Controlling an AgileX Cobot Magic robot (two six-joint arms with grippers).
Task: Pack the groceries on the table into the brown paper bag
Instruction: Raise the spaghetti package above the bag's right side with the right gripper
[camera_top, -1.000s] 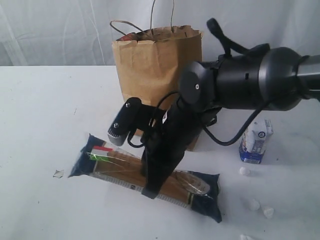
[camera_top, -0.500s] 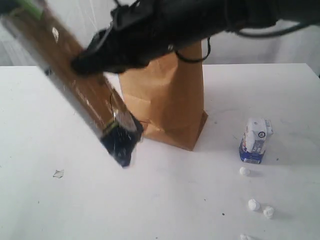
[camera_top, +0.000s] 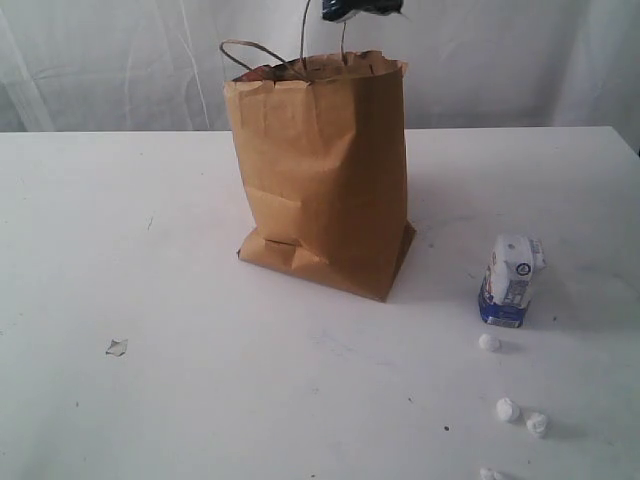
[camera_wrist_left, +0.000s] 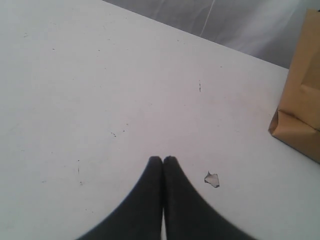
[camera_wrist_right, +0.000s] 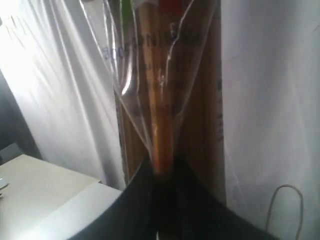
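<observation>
The right gripper has its dark fingers clamped on the long spaghetti pack. The pack stands upright between them, its clear wrap creased and shining over the yellow strands. A white curtain hangs behind it, and a thin loop of handle shows off to one side. In the exterior view only the pack's dark end appears, at the frame's top edge (the gripper itself lies outside that frame). It is above the mouth of the brown paper bag and clear of it.

The left gripper has its two fingers pressed together with nothing between them, low over the table. A small pale scrap lies on the surface just beside the fingertips.

The table is a broad, flat white top with faint scuffs and dark specks. The bag stands upright near its middle, creased, with a ragged rim and twisted handles rising from it. Something reddish shows at its mouth. Well apart on the bag's right, the white-blue carton stands upright. The small white lumps lie scattered on the table nearer the camera. White curtain closes off the room beyond the table's far edge.
</observation>
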